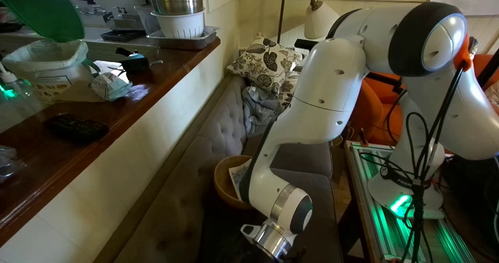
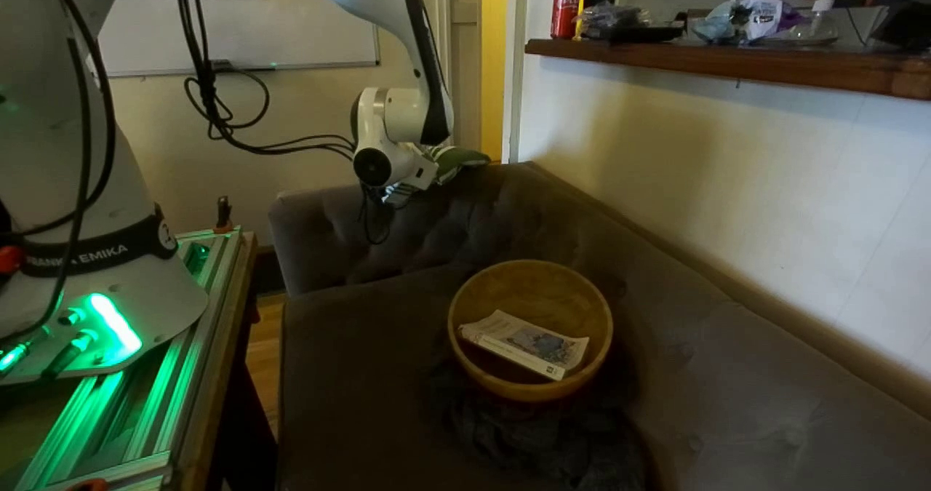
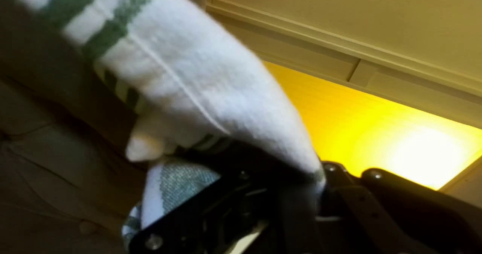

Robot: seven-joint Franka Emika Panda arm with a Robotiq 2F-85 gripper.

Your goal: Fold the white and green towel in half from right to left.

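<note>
1. Gripper, bottom of the wrist view, looks closed on the towel, which stretches to upper left.
2. A shallow pinch might let it slip.
3. Dragging against the sofa could crumple it.

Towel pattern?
The towel is white with green stripes; it shows best in the wrist view.

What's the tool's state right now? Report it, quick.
Tool: closed, holding the white and green towel; the fingertips themselves are mostly lost in shadow.
</note>
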